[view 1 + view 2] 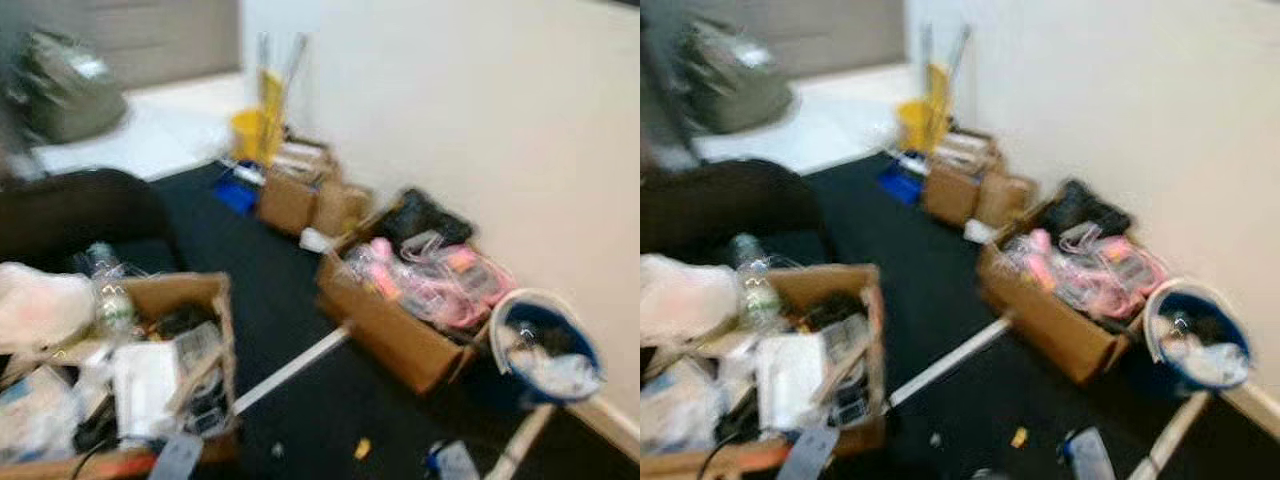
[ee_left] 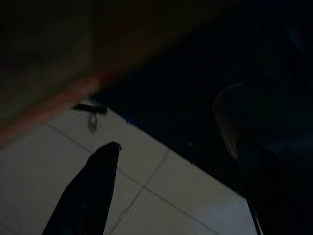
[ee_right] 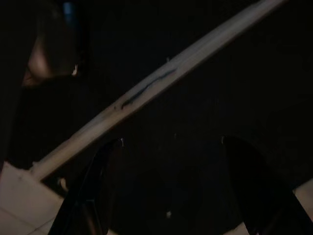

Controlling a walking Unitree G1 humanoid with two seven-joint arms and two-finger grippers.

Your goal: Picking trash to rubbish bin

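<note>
A blue rubbish bin (image 1: 548, 345) with a white liner stands by the wall at the right, with pale trash inside. On the dark floor in front of it lie a small yellow scrap (image 1: 362, 448) and a clear plastic bottle (image 1: 455, 462). My left gripper (image 2: 178, 147) hangs open over white tiles and the edge of the dark floor, with nothing between its fingers. My right gripper (image 3: 172, 141) is open above the dark floor, near a pale wooden strip (image 3: 161, 81). The head views are blurred.
An open cardboard box (image 1: 190, 300) of mixed clutter stands at the near left. Another box (image 1: 395, 335) with pink items sits by the wall. More boxes (image 1: 290, 200) and a yellow bucket (image 1: 250, 130) lie farther back. White strips (image 1: 295, 368) lie on the floor.
</note>
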